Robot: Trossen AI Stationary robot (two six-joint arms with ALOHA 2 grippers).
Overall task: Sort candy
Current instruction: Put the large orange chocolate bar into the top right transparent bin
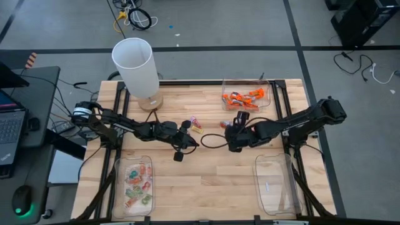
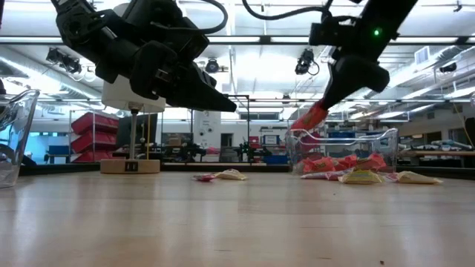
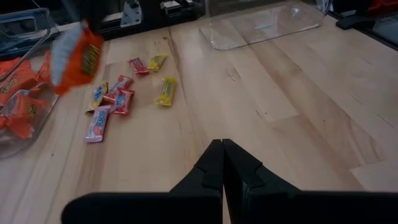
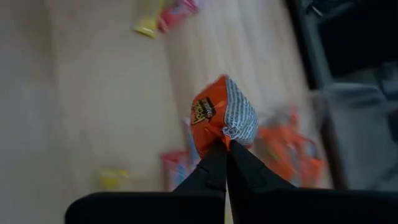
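Pinched an orange candy (image 4: 219, 114) between the closed fingers of the right hand (image 4: 225, 149) above mid-worktop (image 1: 206, 187), just short of the far tray (image 1: 270, 94) of orange sweets, left hand (image 3: 222, 152) shut, empty.

bare wood (image 1: 212, 181) between front trays open; lamp (image 1: 134, 65) blocks back left; loose candy (image 3: 118, 99) mid-table.

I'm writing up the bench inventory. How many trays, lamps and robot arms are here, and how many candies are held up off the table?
Clear trays: 3
Lamp: 1
Robot arms: 2
Orange candy held in the right tool: 1
Total: 7
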